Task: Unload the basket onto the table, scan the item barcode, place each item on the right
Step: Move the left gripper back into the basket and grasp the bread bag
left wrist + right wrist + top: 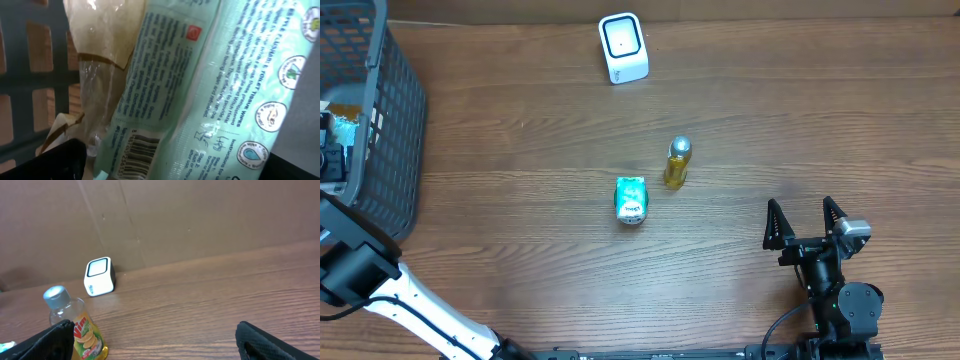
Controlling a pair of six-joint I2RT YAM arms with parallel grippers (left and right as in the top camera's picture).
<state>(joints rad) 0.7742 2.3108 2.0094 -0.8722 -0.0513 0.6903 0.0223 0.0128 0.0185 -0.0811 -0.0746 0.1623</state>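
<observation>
wipes pack close before left tool, jaws apart.

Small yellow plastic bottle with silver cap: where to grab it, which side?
Mid-body of the yellow bottle, below the cap, approaching level from its right with the open right tool. It looks upright and narrow, easy to straddle; the green packet crowds its left.

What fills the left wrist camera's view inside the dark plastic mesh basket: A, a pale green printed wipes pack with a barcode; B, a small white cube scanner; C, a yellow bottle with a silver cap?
A: the pale green wipes pack shows its barcode close up, with the basket's mesh behind it.
</observation>
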